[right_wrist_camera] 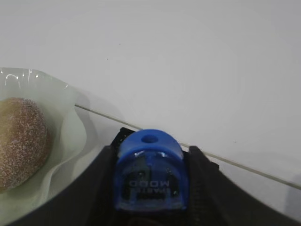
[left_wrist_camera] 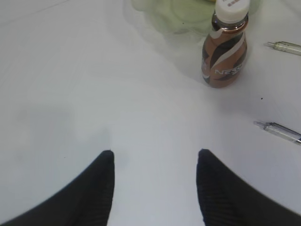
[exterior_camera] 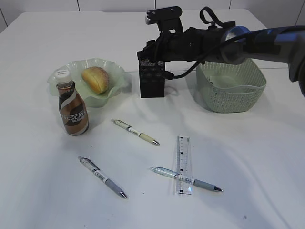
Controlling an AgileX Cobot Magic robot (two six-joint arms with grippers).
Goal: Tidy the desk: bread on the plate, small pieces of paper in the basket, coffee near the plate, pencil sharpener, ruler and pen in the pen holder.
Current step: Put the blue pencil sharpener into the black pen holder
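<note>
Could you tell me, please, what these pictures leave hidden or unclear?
- Exterior view: right gripper and its load are hidden behind its wrist over the pen holder.
- Exterior view: the basket floor is hidden by its near wall.
- Right wrist view: the blue pencil sharpener blocks the holder's inside.
- Ruler marks too small.

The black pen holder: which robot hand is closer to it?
Right. The right end effector hangs just above the pen holder, holding the blue pencil sharpener. The left end effector is over bare desk, near the coffee bottle.
</note>
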